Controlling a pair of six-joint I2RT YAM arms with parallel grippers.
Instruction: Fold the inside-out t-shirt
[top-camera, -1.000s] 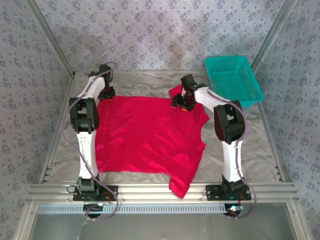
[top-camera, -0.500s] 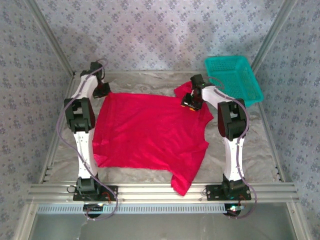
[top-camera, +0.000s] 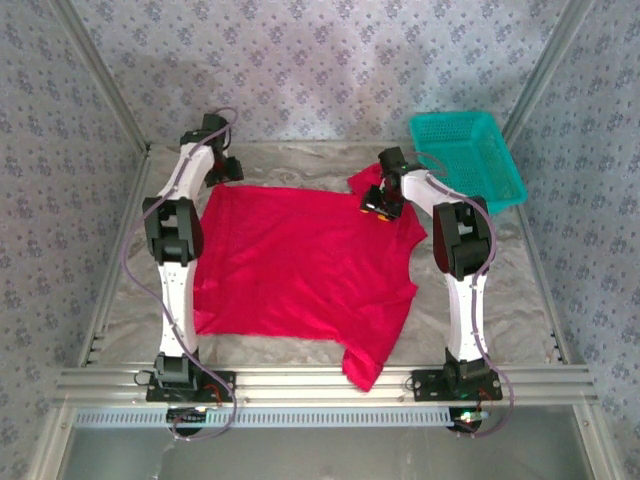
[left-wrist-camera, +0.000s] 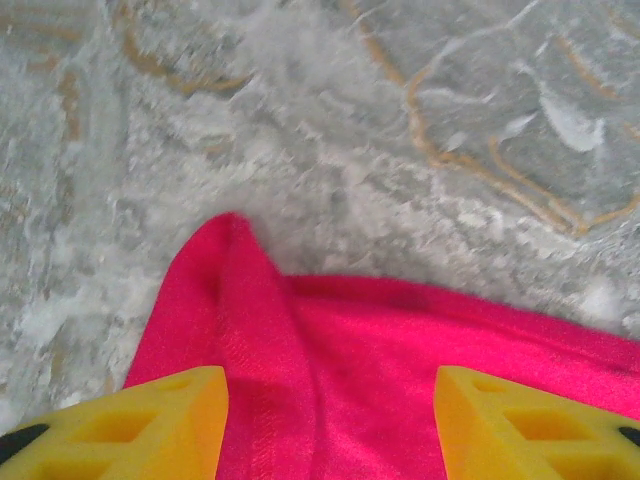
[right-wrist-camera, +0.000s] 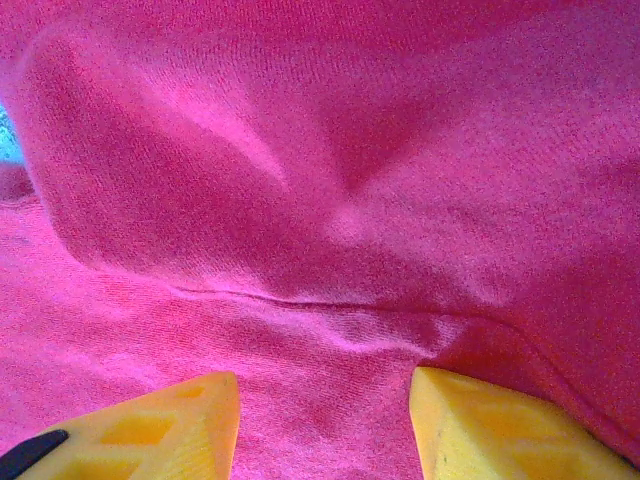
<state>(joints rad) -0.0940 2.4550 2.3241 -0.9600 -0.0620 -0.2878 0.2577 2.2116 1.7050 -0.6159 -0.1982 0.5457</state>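
Two-handedly wrapping up the spreading step, seemingly: hovering with left gripper (left-wrist-camera: 330, 405) unclenched over the far-left corner, and right gripper (right-wrist-camera: 325, 405) unclenched over the far-right shoulder, of the t-shirt (top-camera: 300, 265) lying flat on the marbled table (top-camera: 505, 300). Next, probably calling for fresh pinches along stitched hems of soft, rumpled red knit.

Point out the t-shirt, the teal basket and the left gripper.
t-shirt (top-camera: 300, 265), top view, middle of the body.
teal basket (top-camera: 465, 160), top view, mesh floor.
left gripper (left-wrist-camera: 330, 395), left wrist view, midway between its fingertips.
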